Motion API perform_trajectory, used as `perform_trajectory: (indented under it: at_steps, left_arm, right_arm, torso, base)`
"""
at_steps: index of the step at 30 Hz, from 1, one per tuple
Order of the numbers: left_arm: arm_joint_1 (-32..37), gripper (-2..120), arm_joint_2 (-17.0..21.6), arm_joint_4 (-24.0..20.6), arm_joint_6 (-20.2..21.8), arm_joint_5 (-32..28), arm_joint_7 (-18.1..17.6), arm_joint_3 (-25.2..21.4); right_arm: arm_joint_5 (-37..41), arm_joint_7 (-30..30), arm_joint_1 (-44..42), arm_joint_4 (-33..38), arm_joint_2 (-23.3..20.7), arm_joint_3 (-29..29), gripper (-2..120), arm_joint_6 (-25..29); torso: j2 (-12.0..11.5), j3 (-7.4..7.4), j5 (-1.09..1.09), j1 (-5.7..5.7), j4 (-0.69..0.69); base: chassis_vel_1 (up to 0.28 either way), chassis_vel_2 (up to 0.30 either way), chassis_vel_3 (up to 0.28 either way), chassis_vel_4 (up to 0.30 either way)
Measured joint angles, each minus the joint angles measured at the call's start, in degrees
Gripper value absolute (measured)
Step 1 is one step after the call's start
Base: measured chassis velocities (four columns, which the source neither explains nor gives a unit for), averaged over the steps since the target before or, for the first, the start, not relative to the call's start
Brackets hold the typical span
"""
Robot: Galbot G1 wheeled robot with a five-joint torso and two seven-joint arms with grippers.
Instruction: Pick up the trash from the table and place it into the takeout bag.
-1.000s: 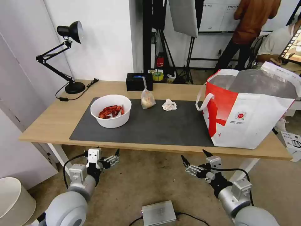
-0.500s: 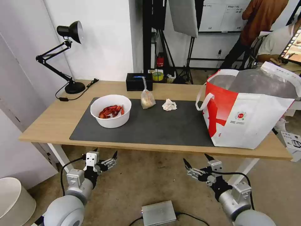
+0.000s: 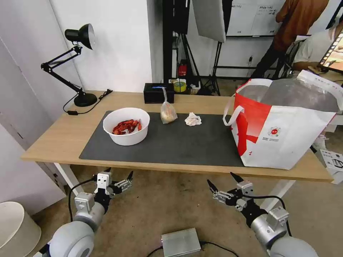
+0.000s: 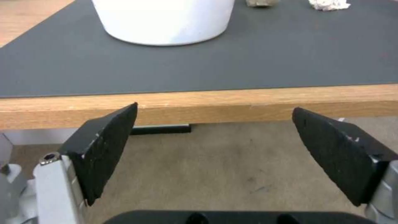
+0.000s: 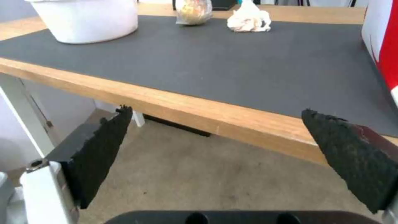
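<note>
On the dark grey mat (image 3: 185, 146) of the table (image 3: 53, 139) stand a white bowl of red crayfish shells (image 3: 126, 126), a small knotted clear bag (image 3: 168, 112) and a crumpled white tissue (image 3: 193, 119). The takeout bag (image 3: 286, 135), white with a red panel and foil lining, stands open at the table's right end. My left gripper (image 3: 119, 172) hangs open below the table's front edge, under the bowl (image 4: 166, 21). Below the same edge, left of the takeout bag (image 5: 381, 46), my right gripper (image 3: 221, 179) is open and empty, facing the tissue (image 5: 248, 20).
A black box (image 3: 158, 92) and a black desk lamp (image 3: 80, 64) sit at the table's back. A grey metal box (image 3: 180, 242) lies on the floor between my arms. White table legs (image 3: 66, 176) stand near my left arm.
My left arm has drawn back and down a little from the table edge. The right arm has barely shifted. The trash and the bag have not moved.
</note>
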Motion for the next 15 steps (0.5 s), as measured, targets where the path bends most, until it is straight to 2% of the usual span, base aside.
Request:
perform_trajectory:
  at_steps: [15]
  left_arm:
    - [-0.16,100,-0.06,-0.04,-0.3,-0.05,0.06,0.65]
  right_arm:
    - [0.26,0.66,0.02,0.21,-0.34,-0.5,100,-0.09]
  torso:
    - [0.0,0.0,0.0,0.0,0.0]
  base:
    - [0.0,0.0,0.0,0.0]
